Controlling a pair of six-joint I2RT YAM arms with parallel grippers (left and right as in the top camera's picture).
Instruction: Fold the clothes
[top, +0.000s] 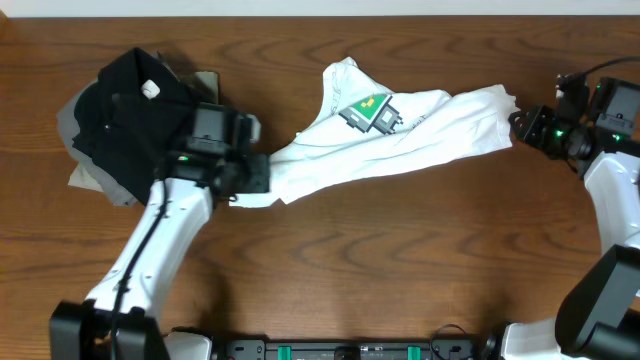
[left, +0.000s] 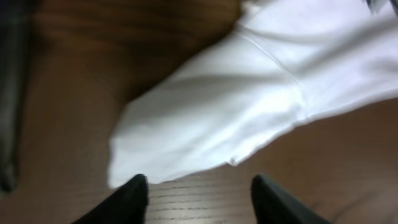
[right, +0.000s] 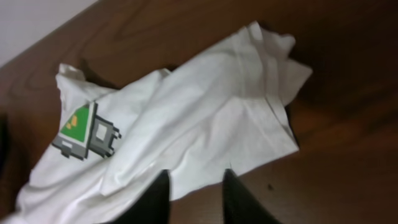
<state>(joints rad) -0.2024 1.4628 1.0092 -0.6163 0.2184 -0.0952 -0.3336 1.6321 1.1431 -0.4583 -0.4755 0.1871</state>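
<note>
Lying crumpled across the wooden surface (top: 400, 260), the white T-shirt (top: 400, 140) stretches from one claw to the other, with its pixel robot print facing up. The left claw (left: 199, 185) stands well open and empty, and a sleeve hem lies just ahead of its fingertips. The right claw (right: 195, 179) is partly open, with the shirt's opposite edge lying loose at its tips.

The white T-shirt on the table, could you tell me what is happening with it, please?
Two robot arms are set to fold the white T-shirt, which lies crumpled and stretched across the table, print up. The left claw sits open at its left end and the right claw open at its right end; neither grips the cloth. A black garment lies on a grey garment at the far left.
</note>
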